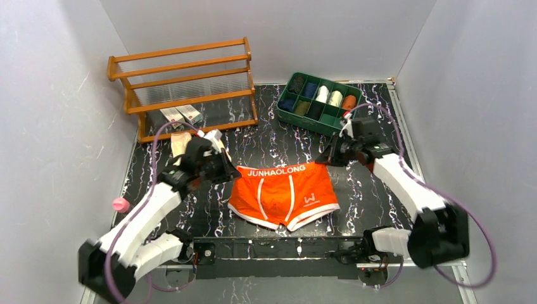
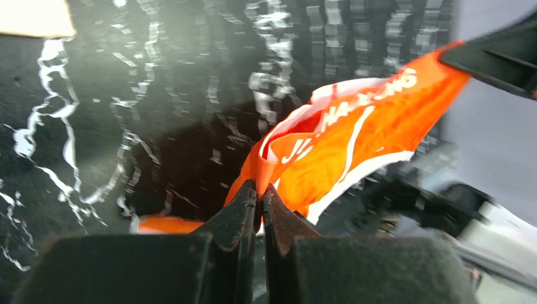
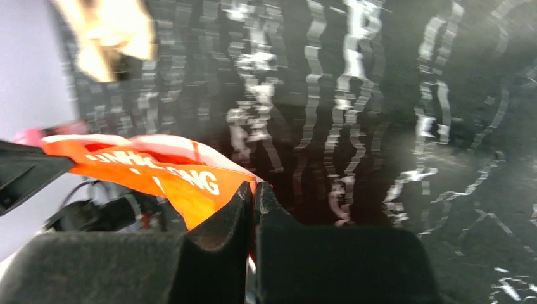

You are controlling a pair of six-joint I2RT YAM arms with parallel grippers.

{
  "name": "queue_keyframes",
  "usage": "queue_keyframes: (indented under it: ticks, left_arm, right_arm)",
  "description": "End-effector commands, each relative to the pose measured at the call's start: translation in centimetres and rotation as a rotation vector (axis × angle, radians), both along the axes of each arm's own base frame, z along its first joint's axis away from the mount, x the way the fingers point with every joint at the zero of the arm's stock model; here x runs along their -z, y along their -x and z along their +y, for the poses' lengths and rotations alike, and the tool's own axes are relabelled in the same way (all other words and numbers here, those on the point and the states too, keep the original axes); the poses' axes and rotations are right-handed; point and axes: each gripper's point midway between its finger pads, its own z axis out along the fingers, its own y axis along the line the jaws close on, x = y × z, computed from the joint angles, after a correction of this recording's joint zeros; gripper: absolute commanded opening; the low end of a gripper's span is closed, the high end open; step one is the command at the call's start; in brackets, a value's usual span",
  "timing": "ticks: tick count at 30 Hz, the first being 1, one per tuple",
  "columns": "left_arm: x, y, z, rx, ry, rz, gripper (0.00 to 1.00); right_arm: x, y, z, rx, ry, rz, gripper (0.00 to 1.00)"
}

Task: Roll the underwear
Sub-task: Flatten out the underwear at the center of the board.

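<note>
Black marbled table (image 1: pixel 272 145). Wooden rack (image 1: pixel 183 82) at the far left, green tray (image 1: pixel 308 124) of cloth rolls at the far right. Orange underwear (image 1: pixel 285 193) sits mid-table between the two arms, front up, waistband away from the bases and leg openings toward them. The waistband is pulled taut, both corners raised off the table. Tan underwear (image 1: pixel 180 142) lies by the rack's foot, just beside the left arm, not held. Left gripper (image 2: pixel 259 190) is clamped on the left waistband corner, right gripper (image 3: pixel 253 189) on the right corner. Small pink thing (image 1: pixel 120 204) at the table's left edge.
</note>
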Motion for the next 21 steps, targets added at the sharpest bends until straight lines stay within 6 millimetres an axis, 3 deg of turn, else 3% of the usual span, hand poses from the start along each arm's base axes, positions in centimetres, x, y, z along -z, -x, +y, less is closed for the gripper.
queue_keyframes:
  ticks: [1, 5, 12, 13, 15, 17, 18, 19, 21]
  left_arm:
    - [5.8, -5.1, 0.0, -0.077, -0.121, -0.020, 0.00]
    - [8.1, -8.1, -1.0, -0.058, -0.168, -0.011, 0.00]
    - [9.2, -10.8, 0.0, -0.067, -0.291, -0.037, 0.00]
    - [9.3, -11.1, 0.0, -0.056, -0.307, -0.043, 0.05]
    - [9.5, -12.0, 0.8, -0.069, -0.372, -0.059, 0.25]
    - [9.9, -12.3, 1.6, -0.067, -0.441, -0.032, 0.56]
    - [10.0, -12.3, 2.0, -0.065, -0.472, -0.018, 0.65]
    - [10.0, -12.1, 2.4, -0.068, -0.492, -0.007, 0.70]
    - [9.3, -11.5, 3.0, -0.080, -0.500, -0.013, 0.77]
  right_arm:
    - [4.5, -5.5, -1.0, 0.067, 0.120, -0.074, 0.06]
    - [6.2, -8.6, -1.2, 0.055, 0.185, -0.115, 0.08]
    - [7.2, -10.8, -1.2, 0.066, 0.222, -0.116, 0.13]
    - [7.1, -11.3, -1.3, 0.073, 0.231, -0.118, 0.15]
    - [6.7, -12.2, -1.4, 0.080, 0.242, -0.133, 0.19]
    - [6.3, -13.0, -2.1, 0.108, 0.290, -0.120, 0.37]
    - [5.9, -13.2, -2.5, 0.119, 0.319, -0.111, 0.49]
    - [5.3, -13.4, -3.0, 0.134, 0.344, -0.111, 0.60]
    - [4.0, -13.2, -3.7, 0.154, 0.373, -0.121, 0.65]
